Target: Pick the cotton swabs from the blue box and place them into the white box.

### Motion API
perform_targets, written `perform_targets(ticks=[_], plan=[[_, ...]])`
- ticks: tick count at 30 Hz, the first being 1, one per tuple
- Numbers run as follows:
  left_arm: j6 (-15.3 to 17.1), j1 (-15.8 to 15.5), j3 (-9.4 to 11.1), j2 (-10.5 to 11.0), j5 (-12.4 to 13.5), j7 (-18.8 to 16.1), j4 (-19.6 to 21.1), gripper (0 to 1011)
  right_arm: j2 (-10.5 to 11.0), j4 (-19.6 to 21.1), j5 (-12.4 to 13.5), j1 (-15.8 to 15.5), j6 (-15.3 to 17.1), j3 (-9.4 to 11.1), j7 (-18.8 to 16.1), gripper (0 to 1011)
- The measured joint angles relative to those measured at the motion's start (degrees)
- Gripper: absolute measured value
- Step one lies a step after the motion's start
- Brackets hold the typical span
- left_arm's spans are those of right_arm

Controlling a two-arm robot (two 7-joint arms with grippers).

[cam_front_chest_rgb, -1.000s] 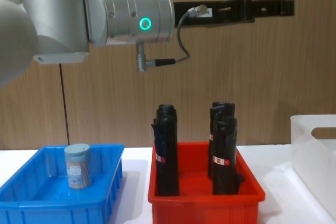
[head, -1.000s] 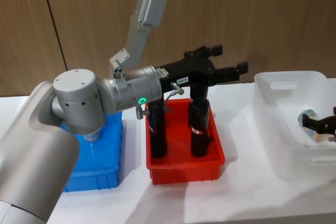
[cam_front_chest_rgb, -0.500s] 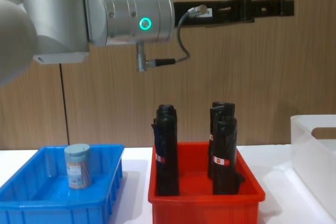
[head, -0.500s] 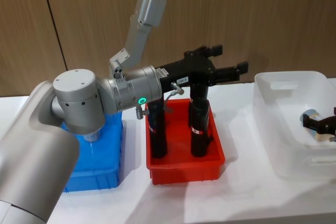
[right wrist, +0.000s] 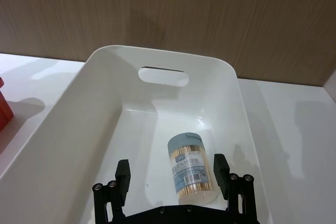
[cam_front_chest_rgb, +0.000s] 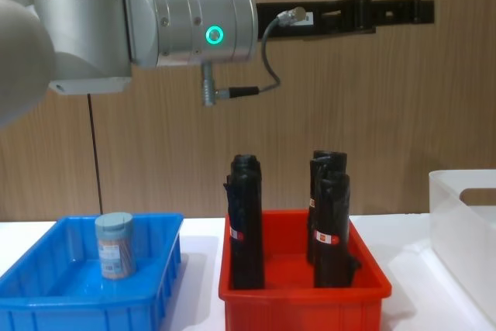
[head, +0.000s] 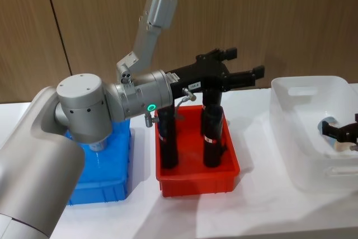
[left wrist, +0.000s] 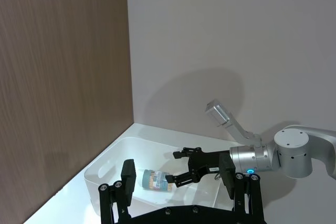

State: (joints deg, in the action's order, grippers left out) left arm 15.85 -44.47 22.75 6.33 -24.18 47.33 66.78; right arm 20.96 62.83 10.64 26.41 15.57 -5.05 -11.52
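One jar of cotton swabs (cam_front_chest_rgb: 115, 246) stands upright in the blue box (cam_front_chest_rgb: 46, 300) at the left. Another jar of cotton swabs (right wrist: 191, 170) lies on its side on the floor of the white box (right wrist: 105, 108) at the right. My right gripper (right wrist: 172, 167) hangs open just above that lying jar, one finger on each side and neither touching it. My left gripper (head: 246, 63) is open and empty, held high above the red bin and pointing towards the white box (head: 307, 82).
A red bin (cam_front_chest_rgb: 302, 300) stands between the two boxes with several upright black rolls (cam_front_chest_rgb: 245, 222) in it. The left arm's big grey joints (head: 84, 110) loom over the blue box (head: 106, 186). A wooden wall closes the back.
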Motion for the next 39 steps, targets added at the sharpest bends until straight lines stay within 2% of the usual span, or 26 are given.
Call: perform_targets(ticks=[21,39], plan=[[0.0,0.0,0.0,0.0,0.0,0.0,0.0,1004,-0.1,4.4,0.0,-1.6,-2.5,0.1,1.9,1002],[0.0,0.0,0.0,0.0,0.0,0.0,0.0,1004,-0.4,5.7,0.2,-2.1,-4.8,0.1,3.0,1002]])
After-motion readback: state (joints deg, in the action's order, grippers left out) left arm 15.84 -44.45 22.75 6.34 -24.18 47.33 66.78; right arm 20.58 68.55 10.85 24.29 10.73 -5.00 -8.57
